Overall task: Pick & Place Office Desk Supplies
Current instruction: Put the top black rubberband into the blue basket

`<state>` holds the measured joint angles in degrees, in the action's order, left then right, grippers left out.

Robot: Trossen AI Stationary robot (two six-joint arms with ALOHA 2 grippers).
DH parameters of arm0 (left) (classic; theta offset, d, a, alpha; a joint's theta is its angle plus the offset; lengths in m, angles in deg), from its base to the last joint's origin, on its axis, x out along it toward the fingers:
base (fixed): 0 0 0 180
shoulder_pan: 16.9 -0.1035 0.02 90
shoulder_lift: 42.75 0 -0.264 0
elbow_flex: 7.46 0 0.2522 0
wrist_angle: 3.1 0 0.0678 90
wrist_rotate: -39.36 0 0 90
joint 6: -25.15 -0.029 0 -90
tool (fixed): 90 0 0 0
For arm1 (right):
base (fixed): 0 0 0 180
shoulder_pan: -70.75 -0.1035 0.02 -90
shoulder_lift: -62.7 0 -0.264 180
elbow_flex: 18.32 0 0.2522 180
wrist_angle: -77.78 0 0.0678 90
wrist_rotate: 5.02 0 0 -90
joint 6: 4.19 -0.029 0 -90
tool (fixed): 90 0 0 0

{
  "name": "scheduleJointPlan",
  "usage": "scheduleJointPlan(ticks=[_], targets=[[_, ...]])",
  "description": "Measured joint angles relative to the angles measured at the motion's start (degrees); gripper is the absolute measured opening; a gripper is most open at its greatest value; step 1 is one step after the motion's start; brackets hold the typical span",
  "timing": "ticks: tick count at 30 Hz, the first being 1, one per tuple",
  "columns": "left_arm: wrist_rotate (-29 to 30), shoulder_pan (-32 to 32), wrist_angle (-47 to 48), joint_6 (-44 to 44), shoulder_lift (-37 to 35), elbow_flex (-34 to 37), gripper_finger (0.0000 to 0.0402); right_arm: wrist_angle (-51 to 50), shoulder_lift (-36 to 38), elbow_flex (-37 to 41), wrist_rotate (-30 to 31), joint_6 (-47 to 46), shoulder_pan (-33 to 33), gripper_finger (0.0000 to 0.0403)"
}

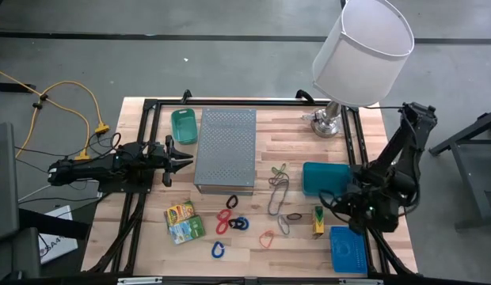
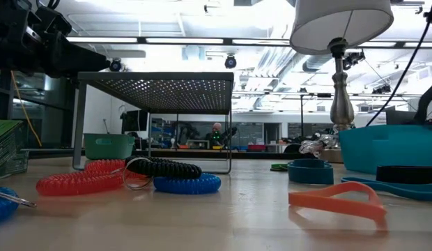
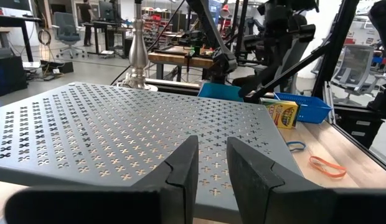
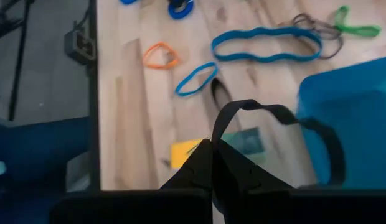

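Note:
My right gripper (image 1: 331,204) is shut on a dark rubber band (image 4: 274,121), above the table beside the teal bin (image 1: 325,177). My left gripper (image 1: 180,154) is open and empty at the left edge of the grey perforated box (image 1: 226,149). It shows in its wrist view (image 3: 211,165). Red, blue and black loop clips (image 1: 232,219) lie on the table in front of the box. Yellow-green packets (image 1: 183,222) lie to their left. More bands, a long blue one (image 4: 268,43), a green one (image 1: 279,170) and an orange one (image 1: 267,238), lie flat on the table. My right gripper pinches the dark rubber band at one end of its loop (image 4: 216,134) between its two shut fingers. The fingers slant down toward the table's left side. The rest of the loop arches away from the fingertips, lifted clear, and its far part (image 4: 333,149) shows against the teal bin.
A lamp with a white shade (image 1: 363,49) stands at the far right. A small green bin (image 1: 184,127) sits left of the grey box. A blue basket (image 1: 348,249) and a crayon box (image 1: 317,222) sit at the near right. A black frame (image 1: 146,119) rims the table.

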<state>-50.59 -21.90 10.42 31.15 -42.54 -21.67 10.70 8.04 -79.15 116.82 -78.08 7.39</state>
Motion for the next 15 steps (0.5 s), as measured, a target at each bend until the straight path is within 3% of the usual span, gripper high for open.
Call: scheduleJointPlan(ticks=[15], targets=[[0.0, 0.0, 0.0, 0.0, 0.0, 0.0, 0.0079, 0.0, 0.0, -5.1, 3.2, -2.6, -12.5, 0.0002]])
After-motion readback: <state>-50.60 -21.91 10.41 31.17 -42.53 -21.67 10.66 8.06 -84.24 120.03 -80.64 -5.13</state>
